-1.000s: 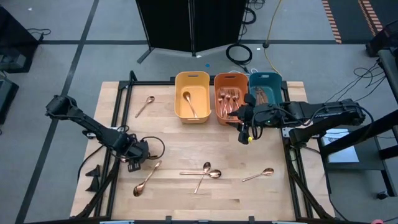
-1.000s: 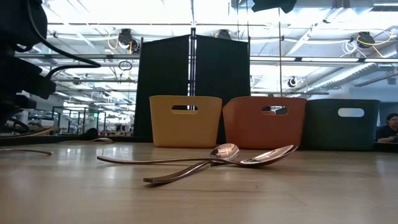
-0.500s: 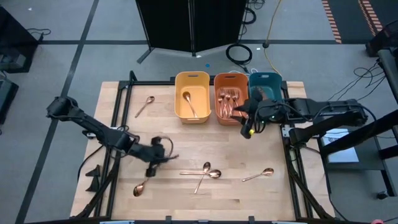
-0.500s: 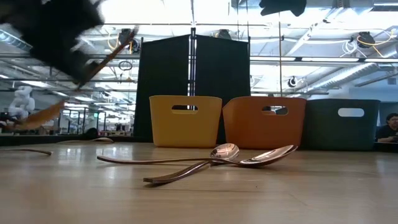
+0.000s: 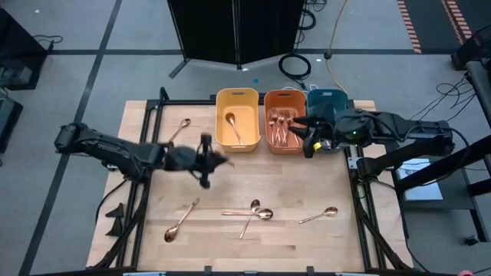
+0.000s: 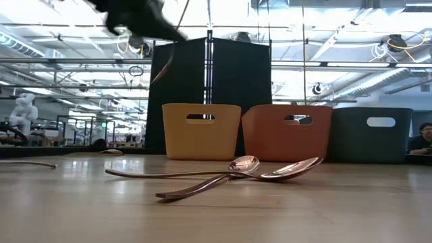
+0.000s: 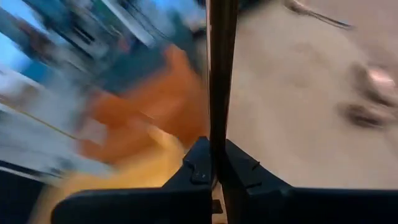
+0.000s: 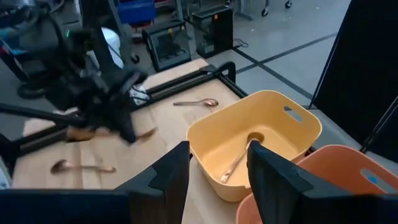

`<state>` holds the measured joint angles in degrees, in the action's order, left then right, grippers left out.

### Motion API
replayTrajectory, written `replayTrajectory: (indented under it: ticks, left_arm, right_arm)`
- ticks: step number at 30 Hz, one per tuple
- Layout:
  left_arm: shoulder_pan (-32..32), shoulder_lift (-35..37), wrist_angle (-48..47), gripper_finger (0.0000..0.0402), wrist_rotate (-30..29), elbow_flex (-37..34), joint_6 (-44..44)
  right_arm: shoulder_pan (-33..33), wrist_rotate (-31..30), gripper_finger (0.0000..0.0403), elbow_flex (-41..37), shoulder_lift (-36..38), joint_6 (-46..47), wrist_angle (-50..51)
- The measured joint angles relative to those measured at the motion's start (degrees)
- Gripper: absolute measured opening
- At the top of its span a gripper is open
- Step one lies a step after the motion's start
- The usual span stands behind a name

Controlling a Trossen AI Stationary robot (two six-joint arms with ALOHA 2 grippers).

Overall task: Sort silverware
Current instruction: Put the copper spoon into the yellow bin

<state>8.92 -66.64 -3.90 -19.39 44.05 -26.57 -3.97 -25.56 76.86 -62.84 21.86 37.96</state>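
My left gripper (image 5: 207, 159) hangs above the table's middle left, near the yellow bin (image 5: 237, 119), shut on a copper spoon (image 8: 81, 133). The spoon is a thin dark bar (image 7: 221, 74) in the left wrist view. My right gripper (image 5: 311, 142) stands open in the air at the near side of the orange bin (image 5: 285, 123) and teal bin (image 5: 327, 101), holding nothing. One spoon (image 5: 234, 129) lies in the yellow bin, and several forks lie in the orange one. Loose spoons lie flat on the table: one (image 5: 182, 218), a crossed pair (image 5: 252, 212) and one (image 5: 318, 215). My left gripper pinches the spoon's handle (image 7: 221, 134) between its two fingertips (image 7: 199, 163), with the fingers lying across it. The spoon sticks out on both sides of the gripper (image 8: 148, 132). It is lifted well clear of the table. The fingers come from the table's left, slanting a little downward.
Another spoon (image 5: 181, 129) lies near the table's far left corner, beside the black frame rail (image 5: 149, 130). The three bins stand in a row at the far edge. A black screen (image 6: 209, 94) stands behind them. Bare wood lies between the bins and the loose spoons.
My left gripper has lifted a spoon off the table's near left. It has carried the spoon up and toward the far right, close to the yellow bin, rolling its wrist on the way. My right gripper has risen a little and drawn toward the bins, staying open.
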Motion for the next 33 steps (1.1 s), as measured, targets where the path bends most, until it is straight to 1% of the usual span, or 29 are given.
replayTrajectory:
  ticks: [4,8,10,12,15,17,19,22,28,31,33]
  left_arm:
    - [-6.39,-0.1,-0.87,0.0002,0.5,5.53,-13.94]
    - [-14.01,-0.28,1.84,0.0002,4.15,11.26,-26.72]
    - [-18.29,-1.13,4.26,0.0002,6.63,12.72,-31.9]
    - [-22.75,-2.99,7.3,0.0002,10.99,13.9,-36.06]
    - [-29.07,-7.0,8.22,0.0001,17.52,15.56,-42.78]
    - [-32.65,-10.8,8.5,0.0001,19.16,15.89,-49.05]
    - [-35.59,-14.85,7.52,0.0001,19.27,15.66,-56.78]
    - [-37.92,-19.5,7.83,0.0001,18.67,15.64,-66.85]
    - [-38.41,-26.73,9.21,0.0001,17.83,15.72,-82.11]
    - [-38.41,-28.61,9.77,0.0004,17.14,15.72,-86.75]
    - [-38.41,-29.29,9.56,0.0005,16.1,15.72,-87.82]
  right_arm:
    - [0.0,-0.09,0.0148,0.3,0.25,1.82,-0.24]
    - [0.0,-0.59,0.0148,0.3,0.29,4.17,-0.33]
    - [0.0,-1.92,0.0148,0.3,0.29,6.01,-0.3]
    - [0.02,-2.83,0.0148,0.32,0.29,7.2,-0.23]
    - [0.04,-3.23,0.0148,0.32,0.29,7.52,0.06]
    - [0.04,-3.44,0.0148,0.32,0.29,7.52,0.05]
    - [0.07,-3.5,0.0148,0.32,0.29,7.52,0.06]
    - [0.2,-4.53,0.0148,0.32,0.29,8.09,0.26]
    - [0.63,-4.67,0.0148,0.32,0.29,8.59,0.86]
    - [0.66,-4.7,0.0148,0.32,0.29,8.59,1.82]
    - [0.66,-4.68,0.0148,0.32,0.29,8.58,2.77]
